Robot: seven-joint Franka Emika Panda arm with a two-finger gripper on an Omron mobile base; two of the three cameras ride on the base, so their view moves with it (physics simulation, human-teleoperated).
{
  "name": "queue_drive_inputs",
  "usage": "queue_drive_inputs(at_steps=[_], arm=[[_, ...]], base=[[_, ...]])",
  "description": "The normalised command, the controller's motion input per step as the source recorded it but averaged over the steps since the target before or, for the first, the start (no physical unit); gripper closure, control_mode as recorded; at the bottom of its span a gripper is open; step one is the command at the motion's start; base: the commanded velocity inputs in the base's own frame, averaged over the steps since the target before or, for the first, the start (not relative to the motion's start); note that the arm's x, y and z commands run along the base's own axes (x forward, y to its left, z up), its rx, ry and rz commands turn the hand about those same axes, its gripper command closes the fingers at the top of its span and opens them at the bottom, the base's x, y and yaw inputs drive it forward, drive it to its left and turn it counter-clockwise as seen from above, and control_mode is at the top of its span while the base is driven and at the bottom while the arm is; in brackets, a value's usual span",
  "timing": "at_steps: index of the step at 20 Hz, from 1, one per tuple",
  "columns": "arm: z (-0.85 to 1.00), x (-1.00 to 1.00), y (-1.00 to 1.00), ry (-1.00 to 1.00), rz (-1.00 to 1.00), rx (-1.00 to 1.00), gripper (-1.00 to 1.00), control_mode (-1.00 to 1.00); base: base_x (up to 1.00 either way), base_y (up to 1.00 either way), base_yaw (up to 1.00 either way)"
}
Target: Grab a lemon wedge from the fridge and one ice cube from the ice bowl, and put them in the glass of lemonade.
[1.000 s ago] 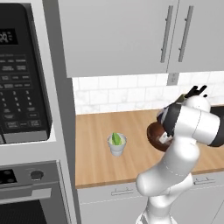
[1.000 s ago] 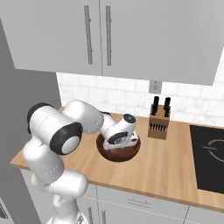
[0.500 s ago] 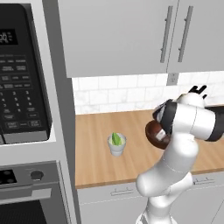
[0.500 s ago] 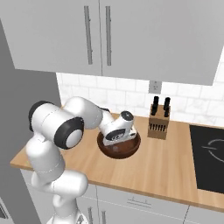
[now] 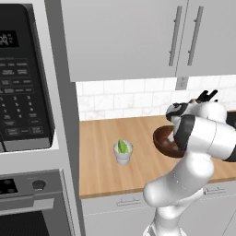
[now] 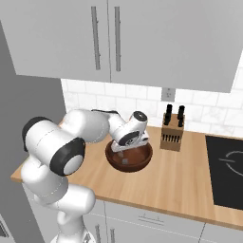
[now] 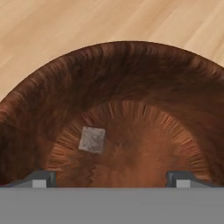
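Over the wooden desk (image 6: 180,175), the arm bends down so that its gripper (image 6: 124,148) hangs just above the ice bowl (image 6: 129,157), a round reddish-brown bowl standing near the middle of the desk; in the hand view the two dark finger tips (image 7: 40,178) stand far apart at the bottom edge, so the jaws are wide open and hold nothing. Between and a little beyond those tips, on the ribbed floor of the bowl (image 7: 131,87), lies one small grey ice cube (image 7: 92,139), closer to the left tip than to the right one and touching neither. From the right base view the same cube (image 6: 125,162) shows as a pale speck in the bottom of the bowl, below the hand. A tan knife block (image 6: 172,135) with dark handles stands just beside the bowl, toward the tiled wall. In the left base view the glass of lemonade (image 5: 123,153) stands upright on the desk, well apart from the bowl (image 5: 162,141) and nearer the microwave (image 5: 23,78), with the lemon wedge (image 5: 122,146) sitting in its mouth, yellow-green and pointing up
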Motion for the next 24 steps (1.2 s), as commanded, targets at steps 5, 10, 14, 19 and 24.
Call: queue_drive_inputs(at_steps=[5,10,14,19,24], arm=[[-0.25,0.13,0.45,0.11,0.0,0.0,-1.0,-1.0],[-0.17,0.06,0.13,0.0,-0.01,0.0,-1.0,-1.0],[-0.24,0.0,0.0,0.0,-0.01,0.0,-1.0,-1.0],[-0.41,0.13,0.0,0.0,0.0,0.0,-1.0,-1.0],[-0.31,0.11,0.0,0.0,-0.01,0.0,-1.0,-1.0]], base=[[0.0,0.0,0.0],[0.0,0.0,0.0],[0.0,0.0,0.0],[0.0,0.0,0.0],[0.0,0.0,0.0]])
